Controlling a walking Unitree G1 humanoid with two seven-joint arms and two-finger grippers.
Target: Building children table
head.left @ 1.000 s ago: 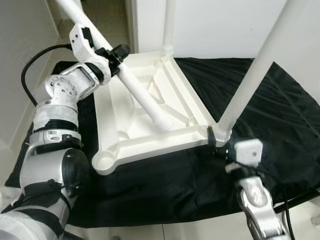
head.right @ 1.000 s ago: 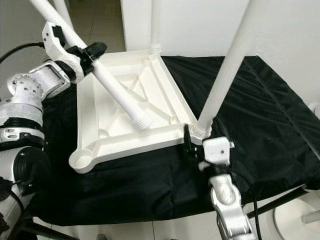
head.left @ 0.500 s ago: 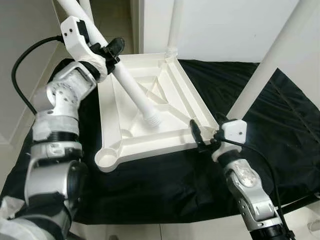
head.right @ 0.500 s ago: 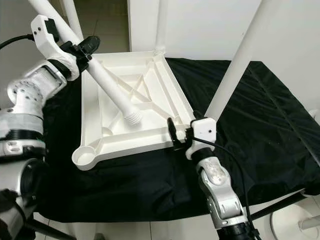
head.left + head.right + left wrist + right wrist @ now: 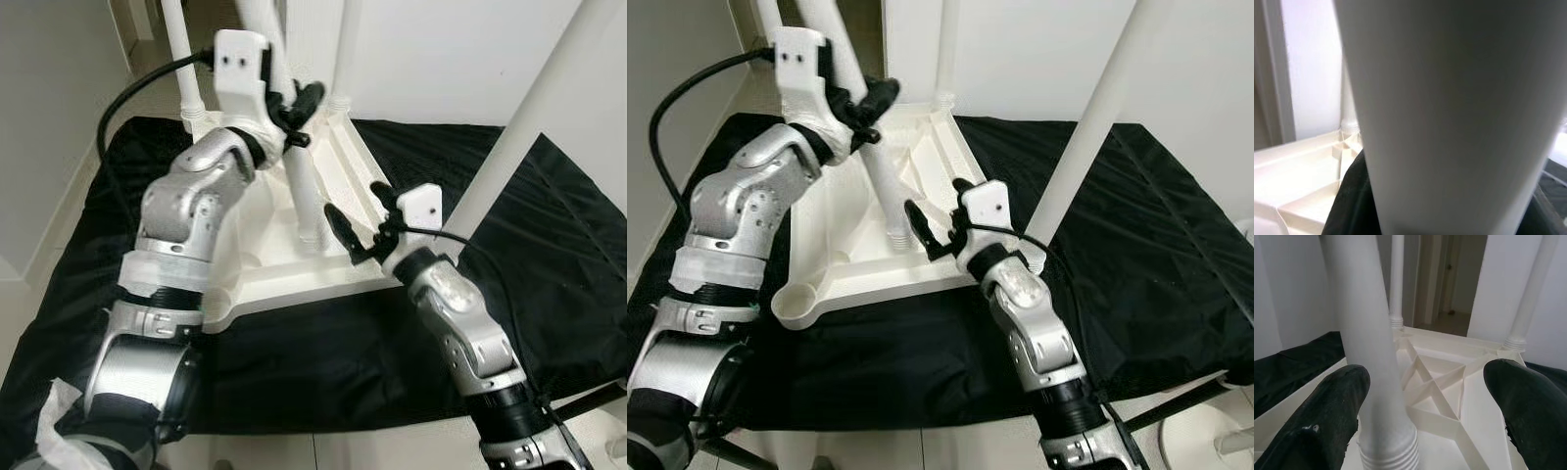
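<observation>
White plastic tabletop (image 5: 257, 279) lies upside down on a black cloth (image 5: 549, 225), ribbed underside up; three legs already stand in corner sockets: a front-right leg (image 5: 524, 127) rising steeply past the robot's right arm, a far leg (image 5: 343, 49) at the back corner, a far-left leg (image 5: 181, 59) by the back-left corner; near-left corner socket (image 5: 795, 304) is an open round cup w/ nothing in it.

Left gripper (image 5: 294, 108) up over the back of the top, fingers clamped on a loose fourth leg (image 5: 306, 196); leg hangs close to upright, threaded end low over the inner panel near the front rail, not in any socket; can't tell if the tip touches the plastic. In the left wrist view that leg (image 5: 1449, 117) is a big white blur right at the lens, w/ tabletop ribs behind.

Right gripper (image 5: 355, 220) reaches in from the front-right, just beside the loose leg's lower end; its fingers (image 5: 1327, 426) spread wide apart, one either side of the threaded tip in the right wrist view, holding nothing; cross ribs of the underside run between them.
</observation>
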